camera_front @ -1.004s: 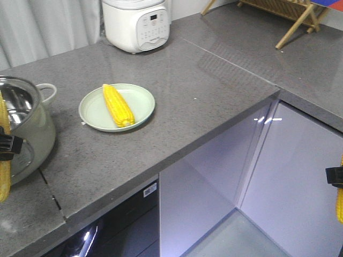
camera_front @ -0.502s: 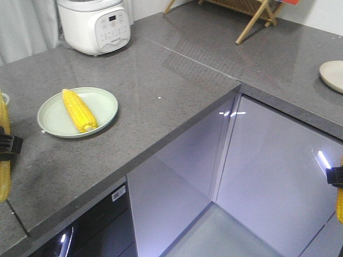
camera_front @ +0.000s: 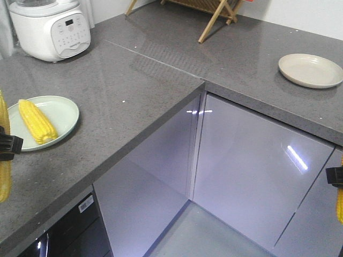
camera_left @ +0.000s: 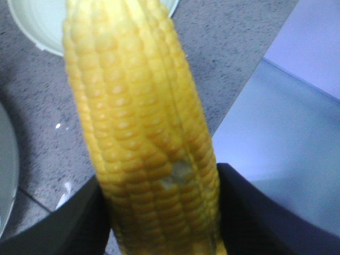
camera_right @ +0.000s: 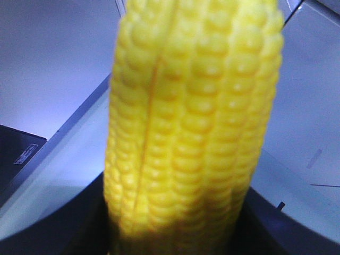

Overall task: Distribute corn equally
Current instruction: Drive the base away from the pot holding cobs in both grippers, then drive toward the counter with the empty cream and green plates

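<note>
One corn cob [camera_front: 36, 121] lies on a pale green plate [camera_front: 67, 115] at the left of the grey counter. At the left edge of the front view my left gripper [camera_front: 6, 145] is shut on a second cob [camera_front: 4, 179], held upright. In the left wrist view that cob [camera_left: 143, 122] fills the frame between the dark fingers of the left gripper [camera_left: 164, 212], above the counter near the green plate [camera_left: 29, 26]. My right gripper [camera_front: 335, 176] is shut on a third cob [camera_front: 340, 206] at the right edge. The right wrist view shows this cob [camera_right: 191, 117] in the right gripper [camera_right: 175, 223] over cabinet fronts.
An empty beige plate [camera_front: 311, 70] sits on the right-hand counter. A white rice cooker [camera_front: 51, 29] stands at the back left and a wooden rack [camera_front: 206, 13] at the back. Lavender cabinet doors [camera_front: 252, 160] form an inner corner below the counter edge.
The whole view has swung right: the steel pot has left the frame, the green plate slid to the left edge, and the beige plate came into view. Both grippers still hold their cobs.
</note>
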You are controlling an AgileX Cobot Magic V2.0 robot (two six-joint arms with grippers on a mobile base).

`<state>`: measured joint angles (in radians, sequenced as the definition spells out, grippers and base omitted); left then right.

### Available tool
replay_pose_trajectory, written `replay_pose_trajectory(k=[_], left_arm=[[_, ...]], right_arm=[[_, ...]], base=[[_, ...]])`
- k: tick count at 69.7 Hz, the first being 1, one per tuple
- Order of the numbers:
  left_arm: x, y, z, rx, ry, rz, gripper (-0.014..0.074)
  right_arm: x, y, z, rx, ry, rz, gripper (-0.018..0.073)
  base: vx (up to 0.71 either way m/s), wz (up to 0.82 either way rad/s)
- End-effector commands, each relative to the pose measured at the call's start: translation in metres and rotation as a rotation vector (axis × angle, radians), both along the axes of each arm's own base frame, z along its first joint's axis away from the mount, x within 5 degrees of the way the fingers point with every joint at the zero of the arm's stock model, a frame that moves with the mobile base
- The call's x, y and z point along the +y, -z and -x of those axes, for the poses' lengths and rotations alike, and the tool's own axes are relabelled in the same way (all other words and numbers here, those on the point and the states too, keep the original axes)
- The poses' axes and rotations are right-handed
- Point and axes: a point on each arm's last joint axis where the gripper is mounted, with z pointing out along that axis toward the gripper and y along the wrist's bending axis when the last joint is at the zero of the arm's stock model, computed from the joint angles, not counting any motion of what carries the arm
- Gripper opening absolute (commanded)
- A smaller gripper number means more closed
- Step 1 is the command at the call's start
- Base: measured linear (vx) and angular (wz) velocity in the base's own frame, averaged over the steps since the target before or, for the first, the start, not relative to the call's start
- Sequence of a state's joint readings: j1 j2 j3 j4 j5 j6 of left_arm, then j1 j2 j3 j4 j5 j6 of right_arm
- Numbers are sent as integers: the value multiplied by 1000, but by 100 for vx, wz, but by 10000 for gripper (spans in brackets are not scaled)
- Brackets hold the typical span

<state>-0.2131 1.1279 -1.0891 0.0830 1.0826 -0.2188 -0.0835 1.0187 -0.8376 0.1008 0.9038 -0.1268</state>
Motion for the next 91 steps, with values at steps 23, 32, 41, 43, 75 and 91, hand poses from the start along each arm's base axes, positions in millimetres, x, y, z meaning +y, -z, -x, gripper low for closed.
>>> replay_pose_trajectory(k=[23,32,41,43,75,91], left_arm=[[0,-15,1,-93,-4,24,217],[0,-15,1,-93,-4,24,217],[0,-15,1,-93,-4,24,217],[0,-15,1,-93,-4,24,217],[0,-15,1,-93,-4,24,217],[0,-15,1,-93,-4,24,217]], right_arm=[[-1,-13,-1,-84,10,6,194],[-1,-13,-1,-84,10,6,194],[-1,-13,-1,-84,10,6,194],[-1,-13,-1,-84,10,6,194],[-1,-13,-1,-84,10,6,194],[-1,-13,-1,-84,10,6,194]], base=[[2,-19],[2,-22],[2,-22],[2,-22],[2,-23],[2,-26]])
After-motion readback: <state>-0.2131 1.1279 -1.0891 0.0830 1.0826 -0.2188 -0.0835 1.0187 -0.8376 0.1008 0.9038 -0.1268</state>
